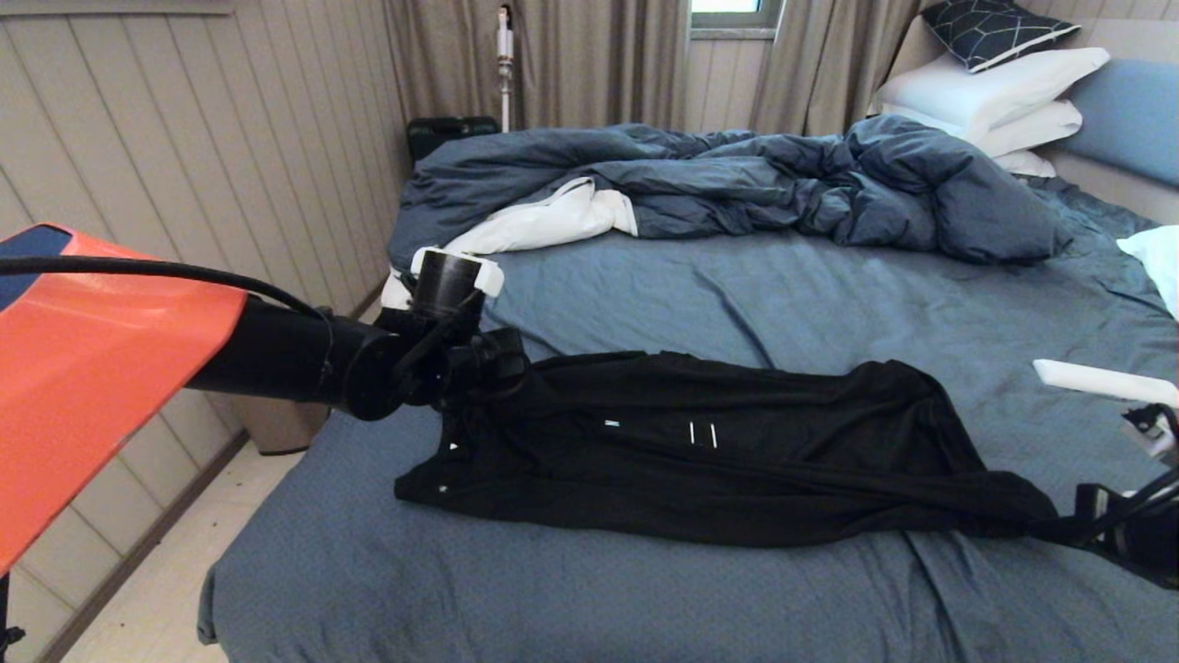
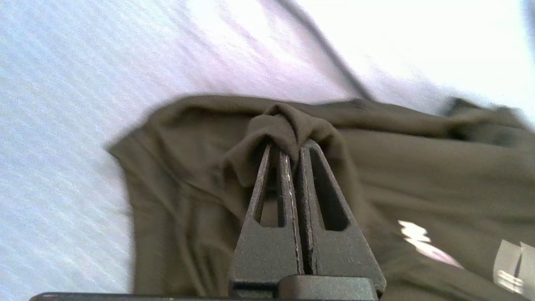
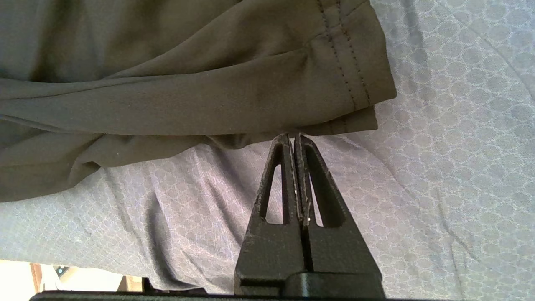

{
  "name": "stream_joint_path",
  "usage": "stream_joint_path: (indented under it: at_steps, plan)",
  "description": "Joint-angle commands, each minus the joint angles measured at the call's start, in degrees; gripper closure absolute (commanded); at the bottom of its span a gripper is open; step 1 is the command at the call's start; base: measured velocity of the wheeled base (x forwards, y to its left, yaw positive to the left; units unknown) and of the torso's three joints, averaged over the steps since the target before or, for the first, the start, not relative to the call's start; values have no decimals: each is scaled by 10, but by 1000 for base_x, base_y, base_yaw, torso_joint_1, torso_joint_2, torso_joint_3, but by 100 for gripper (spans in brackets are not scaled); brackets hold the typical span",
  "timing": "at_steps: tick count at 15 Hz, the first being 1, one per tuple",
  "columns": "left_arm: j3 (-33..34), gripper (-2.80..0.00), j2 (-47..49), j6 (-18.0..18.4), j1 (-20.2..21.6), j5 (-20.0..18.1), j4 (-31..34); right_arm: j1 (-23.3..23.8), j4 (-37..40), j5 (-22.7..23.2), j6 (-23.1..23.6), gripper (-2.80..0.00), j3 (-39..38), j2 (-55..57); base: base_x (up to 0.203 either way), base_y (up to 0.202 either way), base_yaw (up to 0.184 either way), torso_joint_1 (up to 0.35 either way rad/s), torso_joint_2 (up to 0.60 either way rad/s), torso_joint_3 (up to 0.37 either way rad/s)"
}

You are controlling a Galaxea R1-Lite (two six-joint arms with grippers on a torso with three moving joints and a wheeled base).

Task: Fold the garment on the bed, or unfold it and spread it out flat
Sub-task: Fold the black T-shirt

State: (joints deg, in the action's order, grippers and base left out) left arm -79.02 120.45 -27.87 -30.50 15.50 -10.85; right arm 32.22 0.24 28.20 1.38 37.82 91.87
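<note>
The garment (image 1: 737, 451), a black T-shirt with two short white lines, lies in a long crumpled band across the near part of the bed (image 1: 829, 295). My left gripper (image 1: 497, 368) is at its left end, shut on a bunched fold of the cloth (image 2: 288, 121), which wraps over the fingertips. The garment's right end lies loose by my right gripper (image 1: 1096, 516). In the right wrist view that gripper (image 3: 292, 136) is shut with its tips at the lower edge of the garment (image 3: 188, 83), beside the stitched hem.
A rumpled dark blue duvet (image 1: 783, 184) with white lining fills the far half of the bed. White pillows (image 1: 995, 92) are stacked at the far right. A panelled wall and a strip of floor (image 1: 166, 589) run along the bed's left side.
</note>
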Motion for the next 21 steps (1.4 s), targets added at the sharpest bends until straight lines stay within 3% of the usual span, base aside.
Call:
stream_joint_path:
  at_steps: [1, 3, 4, 13, 16, 19, 20, 21]
  plan:
    - [0, 0, 12, 3, 0, 6, 0, 0, 0, 2, 0, 0, -1, 0, 0, 0, 0, 0, 0, 0]
    - [0, 0, 6, 5, -1, 6, 20, 1, 0, 3, 0, 0, 0, -1, 0, 0, 0, 0, 0, 0]
    - [0, -280, 4, 7, -4, 7, 42, 1, 0, 2, 0, 0, 0, -1, 0, 0, 0, 0, 0, 0]
    - [4, -280, -58, -2, 0, 9, 64, 2, -1, 3, 0, 0, -2, -3, 0, 0, 0, 0, 0, 0]
    - [81, -280, -92, -40, 4, 8, 101, 2, -1, 5, 0, 0, 1, -1, 0, 0, 0, 0, 0, 0]
    - [204, -280, -114, -64, 18, -9, 89, 5, 0, 5, 0, 0, 7, -4, 0, 0, 0, 0, 0, 0]
    - [221, -87, -128, -67, 26, -18, 76, 5, 0, 5, 0, 0, 9, -8, 0, 0, 0, 0, 0, 0]
    - [223, 0, -134, -67, 29, -24, 74, 5, 0, 5, -1, 0, 7, -9, 0, 0, 0, 0, 0, 0]
